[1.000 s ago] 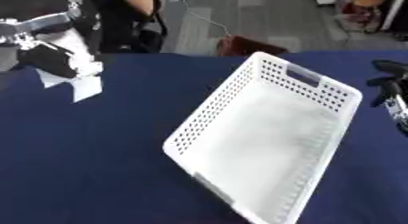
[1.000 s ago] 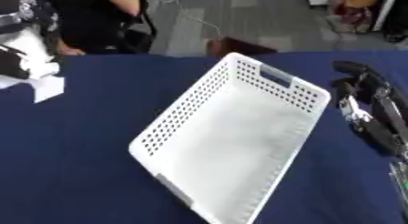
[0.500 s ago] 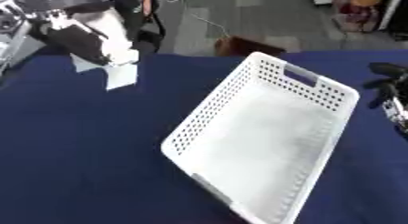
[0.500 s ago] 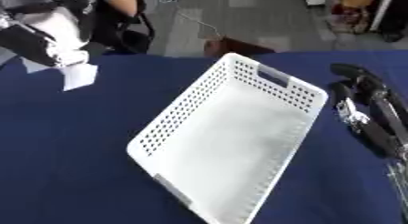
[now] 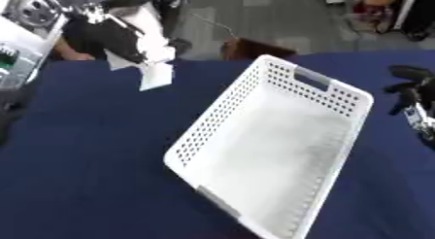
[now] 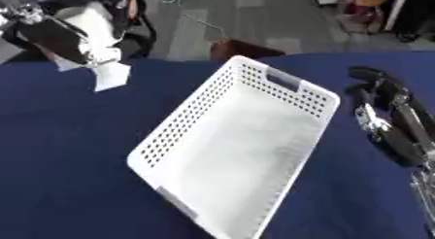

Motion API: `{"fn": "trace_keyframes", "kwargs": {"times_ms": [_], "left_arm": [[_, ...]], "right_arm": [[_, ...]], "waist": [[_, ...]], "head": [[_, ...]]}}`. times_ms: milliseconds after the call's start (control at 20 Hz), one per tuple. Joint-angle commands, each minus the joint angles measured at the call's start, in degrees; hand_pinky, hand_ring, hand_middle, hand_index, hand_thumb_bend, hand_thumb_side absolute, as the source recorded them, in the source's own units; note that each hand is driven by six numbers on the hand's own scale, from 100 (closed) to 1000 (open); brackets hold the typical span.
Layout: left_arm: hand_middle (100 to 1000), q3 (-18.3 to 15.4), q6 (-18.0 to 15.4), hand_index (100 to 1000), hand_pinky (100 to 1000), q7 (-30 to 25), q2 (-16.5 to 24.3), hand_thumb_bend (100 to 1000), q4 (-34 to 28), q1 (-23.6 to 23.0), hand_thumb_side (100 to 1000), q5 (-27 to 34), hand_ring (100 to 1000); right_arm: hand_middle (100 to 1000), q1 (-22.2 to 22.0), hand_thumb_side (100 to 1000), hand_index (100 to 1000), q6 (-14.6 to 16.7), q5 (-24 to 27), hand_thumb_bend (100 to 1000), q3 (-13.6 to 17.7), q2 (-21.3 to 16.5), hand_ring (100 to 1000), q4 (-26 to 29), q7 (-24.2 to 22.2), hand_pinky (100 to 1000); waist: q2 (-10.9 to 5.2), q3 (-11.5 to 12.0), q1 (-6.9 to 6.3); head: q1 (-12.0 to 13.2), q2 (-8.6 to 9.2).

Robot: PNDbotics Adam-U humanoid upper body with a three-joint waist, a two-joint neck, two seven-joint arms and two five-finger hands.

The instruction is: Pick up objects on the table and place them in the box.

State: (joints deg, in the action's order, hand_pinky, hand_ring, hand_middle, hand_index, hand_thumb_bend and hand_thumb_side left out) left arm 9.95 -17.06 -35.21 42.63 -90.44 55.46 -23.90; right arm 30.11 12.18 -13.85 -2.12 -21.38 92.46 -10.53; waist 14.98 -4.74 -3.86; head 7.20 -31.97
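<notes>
Basket [image 5: 280, 150] sits empty mid-table [image 5: 76, 150]; your left hand [image 5: 110, 36] grips a white object [image 5: 153, 70] aloft near the far-left corner, your right hand [image 6: 382, 114] idle, fingers relaxed, nothing placed yet.

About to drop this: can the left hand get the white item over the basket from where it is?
Probably yes. The left hand holds the white item raised left of the basket, with nothing between them.
</notes>
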Motion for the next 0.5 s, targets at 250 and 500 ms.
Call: {"fn": "trace_keyframes", "kwargs": {"times_ms": [250,500], "left_arm": [[100,0.3,-1.48,170,100,0.75,-5.23,100,5.6,2.63,334,-5.85,100],[100,0.41,-2.16,169,100,1.69,-8.72,100,7.24,3.41,331,-9.27,100]], "right_arm": [[874,1.73,760,873,0.13,0.37,100,-0.19,0.14,734,0.54,-0.47,505],[874,1.84,762,874,0.14,0.41,100,-0.19,0.35,734,0.46,-0.53,504]], "waist": [[-0.52,-0.82,0.44],[-0.31,-0.99,0.6]], "head": [[1.49,1.63],[2.39,2.26]]}}
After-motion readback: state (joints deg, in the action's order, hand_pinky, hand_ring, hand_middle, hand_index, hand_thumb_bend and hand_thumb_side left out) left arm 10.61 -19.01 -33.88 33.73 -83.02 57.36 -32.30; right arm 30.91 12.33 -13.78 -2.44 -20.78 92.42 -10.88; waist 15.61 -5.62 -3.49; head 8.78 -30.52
